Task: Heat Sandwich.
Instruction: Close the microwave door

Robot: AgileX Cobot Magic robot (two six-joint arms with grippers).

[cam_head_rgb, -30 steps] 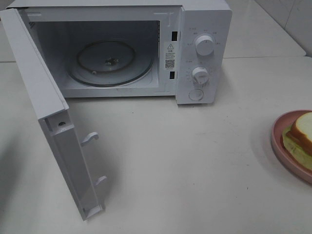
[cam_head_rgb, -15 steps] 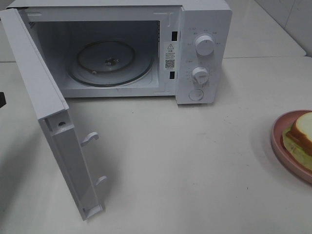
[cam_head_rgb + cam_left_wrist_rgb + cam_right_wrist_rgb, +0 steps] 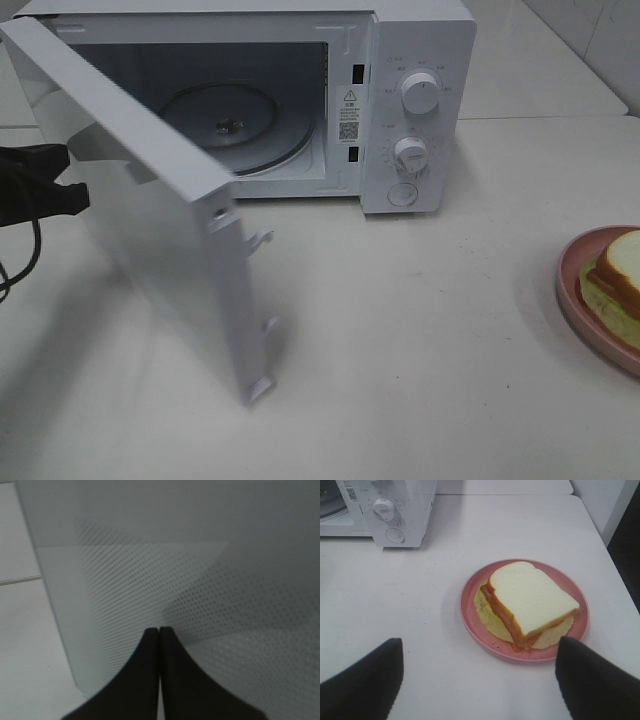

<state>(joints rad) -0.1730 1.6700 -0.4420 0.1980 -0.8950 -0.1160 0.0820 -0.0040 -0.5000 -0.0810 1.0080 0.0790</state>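
The worktop [image 3: 420,330] carries a white microwave [image 3: 420,60] at the back, its cavity open and the glass turntable [image 3: 235,125] bare; the door [image 3: 160,230] stands partway across the opening, hinged on the left, neither wide nor shut; so the step in hand, as I judge it, concerns the door, while the loading of the food is not done, since the sandwich [image 3: 530,600] lies on the pink plate [image 3: 470,605] at the right edge of the worktop, well apart from the oven; with the door angled over the opening, the next move seems to call for a push to close it fully, the sandwich staying outside on its plate; the left end effector [image 3: 159,632] has its fingers pressed together, holding nothing, its tips right at the outer face of the door, touching it or just short, I cannot tell which; the right end effector [image 3: 480,680] hangs near the plate with its fingers spread wide, empty, touching neither plate nor sandwich
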